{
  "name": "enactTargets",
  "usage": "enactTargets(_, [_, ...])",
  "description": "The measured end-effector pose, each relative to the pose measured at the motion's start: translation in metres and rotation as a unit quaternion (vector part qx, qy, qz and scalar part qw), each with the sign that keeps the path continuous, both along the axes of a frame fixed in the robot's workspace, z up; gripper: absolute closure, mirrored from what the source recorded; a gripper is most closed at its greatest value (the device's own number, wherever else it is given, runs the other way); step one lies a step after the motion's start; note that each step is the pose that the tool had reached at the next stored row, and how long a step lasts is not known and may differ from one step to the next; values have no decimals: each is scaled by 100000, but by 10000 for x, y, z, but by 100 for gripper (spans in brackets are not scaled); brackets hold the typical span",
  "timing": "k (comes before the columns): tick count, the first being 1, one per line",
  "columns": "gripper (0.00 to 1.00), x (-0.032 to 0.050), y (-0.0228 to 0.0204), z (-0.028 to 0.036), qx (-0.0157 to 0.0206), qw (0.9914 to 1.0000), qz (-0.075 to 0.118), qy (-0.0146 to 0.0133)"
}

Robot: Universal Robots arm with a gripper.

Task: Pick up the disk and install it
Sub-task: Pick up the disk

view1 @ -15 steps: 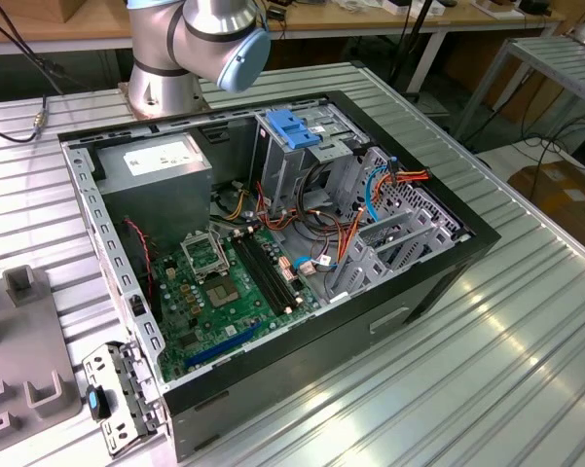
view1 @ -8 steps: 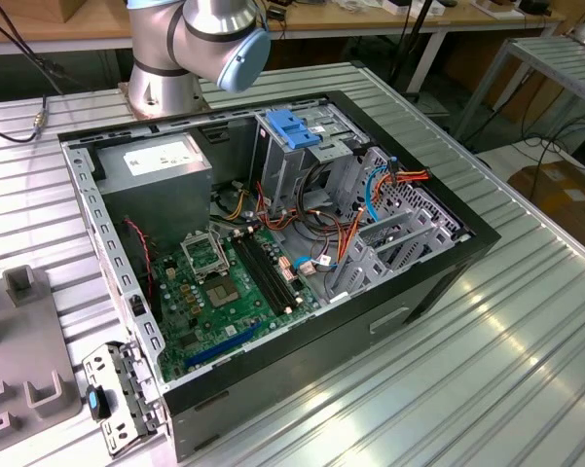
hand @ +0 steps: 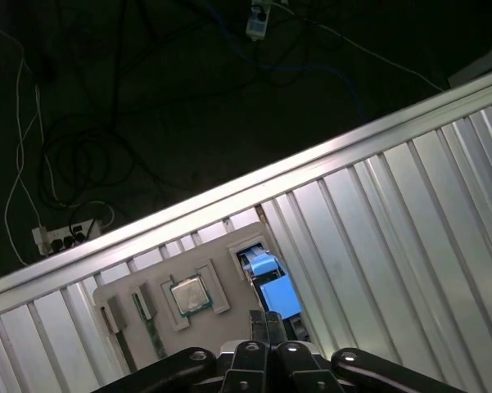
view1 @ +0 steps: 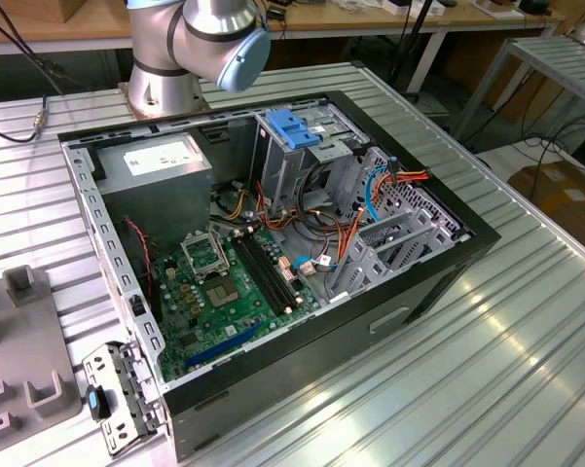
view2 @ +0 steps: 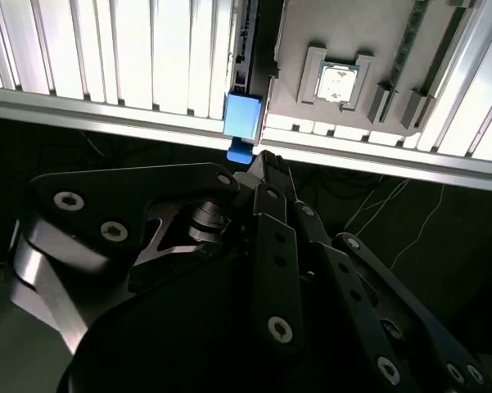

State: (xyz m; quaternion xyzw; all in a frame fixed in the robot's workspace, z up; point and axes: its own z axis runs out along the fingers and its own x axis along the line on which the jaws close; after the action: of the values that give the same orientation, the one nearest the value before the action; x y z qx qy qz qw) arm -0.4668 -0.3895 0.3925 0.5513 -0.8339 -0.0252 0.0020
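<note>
- The disk stands on edge in a slot at the rim of a grey tray, which lies on the ribbed metal tabletop. In both wrist views its bright blue end faces the camera, and the dark body runs off behind it as a thin strip.
- The tray also carries a square chip in its own pocket near the disk's slot, and a slim green strip that I take for a memory stick.
- The pincer hangs above the tray, roughly in line with the blue end. Its fingertips look pressed together or very nearly so, and it has hold of nothing.
- Handling, as I judge it: a drive like this is stiff and fairly heavy for its size. Its smooth skin could slip, and it takes knocks badly. The blue rails are plastic and likely to flex, the end tabs most of all.
- The best hold, I think, is across the thin dark body, with its flat faces between the fingers and near the middle so that it does not swing. The tabs are a poor place to grip.
- Hard to make out: the body is seen edge-on, so its faces and full length are hidden, and I cannot tell how deep it sits in the slot. The pincer's own links cover part of the tray in the first wrist view.
- In the exterior view the open computer case sits on the tabletop, crowded with cables. I cannot tell which bay is meant for the disk.
</note>
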Motion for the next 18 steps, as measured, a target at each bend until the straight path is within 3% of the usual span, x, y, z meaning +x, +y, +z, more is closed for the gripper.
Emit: enactTargets(18, [89,0,0,0,0,99996,875,1])
